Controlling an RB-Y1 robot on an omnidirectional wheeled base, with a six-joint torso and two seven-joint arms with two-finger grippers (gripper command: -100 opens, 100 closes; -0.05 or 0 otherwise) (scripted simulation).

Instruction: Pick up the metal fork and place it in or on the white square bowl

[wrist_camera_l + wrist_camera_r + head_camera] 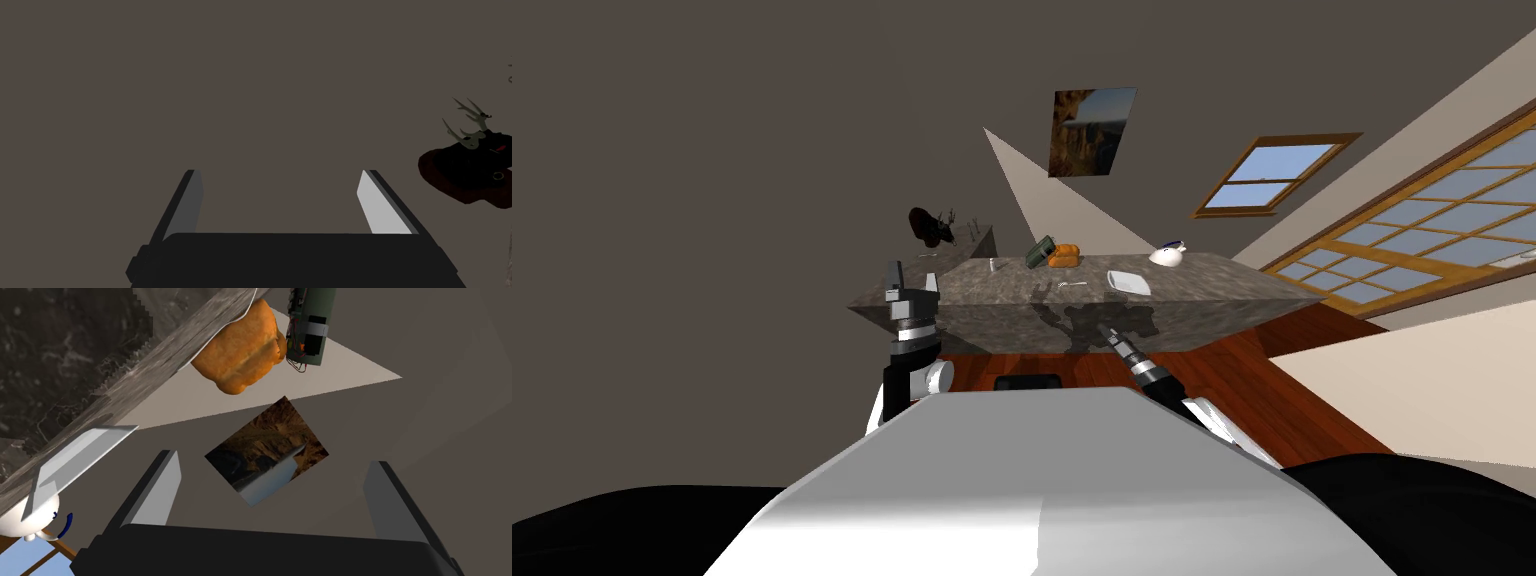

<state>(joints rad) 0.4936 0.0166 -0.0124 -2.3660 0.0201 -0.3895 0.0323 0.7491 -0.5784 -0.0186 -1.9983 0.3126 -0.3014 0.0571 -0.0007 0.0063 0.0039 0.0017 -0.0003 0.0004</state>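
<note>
1. Bench (pixel 1212 278): grey stone slab ahead, with both arms short of its near edge.
2. Right gripper (pixel 275 460): fingers wide, empty, low beneath the near edge. Left gripper (pixel 280 171): fingers wide, empty, raised by the bench's left end.
3. White square bowl (pixel 1128 282): on the bench, near the fork's right.
4. Fork (pixel 1070 286): flat on the benchtop, above and beyond the right fingers. Its long axis seems to run toward the bowl. Judgement: the right arm is nearer and must rise over the edge.

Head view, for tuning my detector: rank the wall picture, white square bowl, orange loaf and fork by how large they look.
1. wall picture, largest
2. white square bowl and orange loaf: about alike, so unranked
3. fork, smallest
</note>
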